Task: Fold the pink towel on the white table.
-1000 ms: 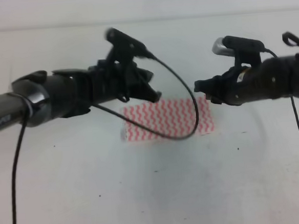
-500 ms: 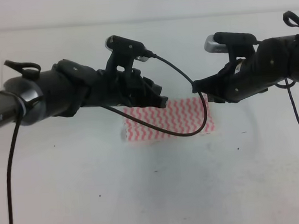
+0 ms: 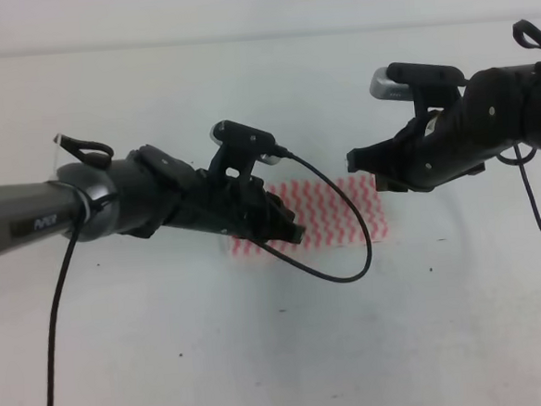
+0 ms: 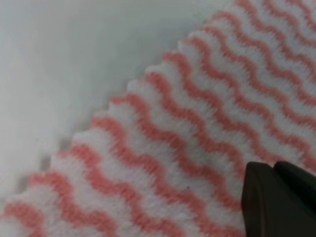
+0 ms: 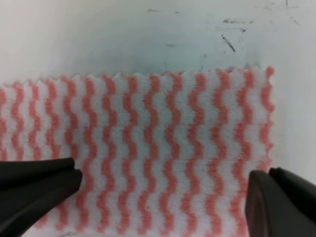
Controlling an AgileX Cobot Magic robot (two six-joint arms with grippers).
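The pink towel [image 3: 331, 208] lies flat on the white table [image 3: 262, 352], wavy pink stripes up. My left gripper [image 3: 289, 230] is down at the towel's left end, close to the cloth. In the left wrist view the towel [image 4: 187, 123] fills the lower right and only one dark finger [image 4: 279, 197] shows, far off to the right, so the jaws stand apart. My right gripper [image 3: 361, 164] hovers open above the towel's right end. In the right wrist view its two fingers flank the towel [image 5: 148, 148] near the right edge, with the gripper [image 5: 163, 177] holding nothing.
A black cable [image 3: 353, 258] loops from the left arm across the towel's front edge. Bare table [image 5: 98, 29] with dark scuffs lies beyond the towel's far edge, and bare table [image 4: 59, 49] shows beside its corner.
My left arm has dropped from above the towel down onto its left end. The right gripper has moved slightly up and back, staying open over the right end.
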